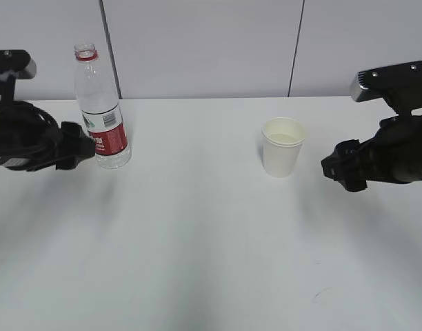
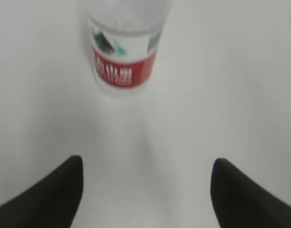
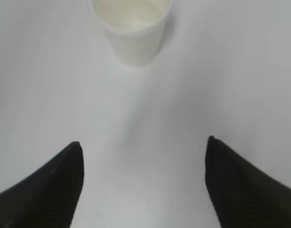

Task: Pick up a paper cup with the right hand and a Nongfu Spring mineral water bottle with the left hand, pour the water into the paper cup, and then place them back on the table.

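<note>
The clear Nongfu Spring bottle (image 1: pixel 101 114) with a red-and-white label stands upright and capless on the white table (image 1: pixel 197 234) at the left. It also shows in the left wrist view (image 2: pixel 124 50). My left gripper (image 1: pixel 83 148) is open just left of its base, apart from it; the wrist view shows the gripper (image 2: pixel 145 164) empty. The white paper cup (image 1: pixel 283 146) stands upright right of centre and shows in the right wrist view (image 3: pixel 133 28). My right gripper (image 1: pixel 335 169) is open and empty, right of the cup; in its wrist view the gripper (image 3: pixel 143 145) stands short of the cup.
A grey panelled wall (image 1: pixel 211 48) rises behind the table's far edge. A small dark mark (image 1: pixel 320 295) lies on the table near the front right.
</note>
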You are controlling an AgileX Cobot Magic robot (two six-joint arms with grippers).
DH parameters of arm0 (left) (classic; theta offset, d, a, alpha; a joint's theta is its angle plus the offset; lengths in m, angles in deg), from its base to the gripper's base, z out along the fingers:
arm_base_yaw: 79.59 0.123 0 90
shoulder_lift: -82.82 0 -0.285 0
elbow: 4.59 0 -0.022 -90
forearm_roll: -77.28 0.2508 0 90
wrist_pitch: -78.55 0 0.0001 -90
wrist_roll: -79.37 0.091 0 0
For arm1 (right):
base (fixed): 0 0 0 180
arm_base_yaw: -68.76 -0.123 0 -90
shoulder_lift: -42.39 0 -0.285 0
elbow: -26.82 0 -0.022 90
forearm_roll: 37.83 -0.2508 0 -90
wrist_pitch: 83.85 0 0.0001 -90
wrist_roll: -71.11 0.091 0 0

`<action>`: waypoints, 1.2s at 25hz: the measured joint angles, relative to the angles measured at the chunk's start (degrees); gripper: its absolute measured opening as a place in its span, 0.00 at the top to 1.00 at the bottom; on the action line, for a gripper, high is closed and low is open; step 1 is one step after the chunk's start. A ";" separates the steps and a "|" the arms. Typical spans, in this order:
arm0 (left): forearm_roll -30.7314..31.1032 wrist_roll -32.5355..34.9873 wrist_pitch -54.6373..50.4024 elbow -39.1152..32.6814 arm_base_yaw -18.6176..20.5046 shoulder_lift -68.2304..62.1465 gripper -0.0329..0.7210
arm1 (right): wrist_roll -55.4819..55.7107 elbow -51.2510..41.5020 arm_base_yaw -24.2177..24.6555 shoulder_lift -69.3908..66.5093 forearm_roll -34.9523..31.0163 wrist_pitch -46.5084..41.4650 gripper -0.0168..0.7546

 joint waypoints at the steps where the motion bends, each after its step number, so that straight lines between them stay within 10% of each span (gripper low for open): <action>1: 0.00 0.00 -4.19 0.54 0.45 0.40 0.28 | 0.00 1.30 0.00 0.00 -0.93 -3.51 0.22; 15: 15.03 -16.79 -58.55 17.76 1.84 0.94 0.28 | 0.12 15.02 0.00 0.00 -8.89 -48.84 0.27; 30: 13.70 -19.67 -63.19 18.63 1.84 1.32 0.28 | 0.83 17.26 0.00 0.08 -9.45 -55.84 0.27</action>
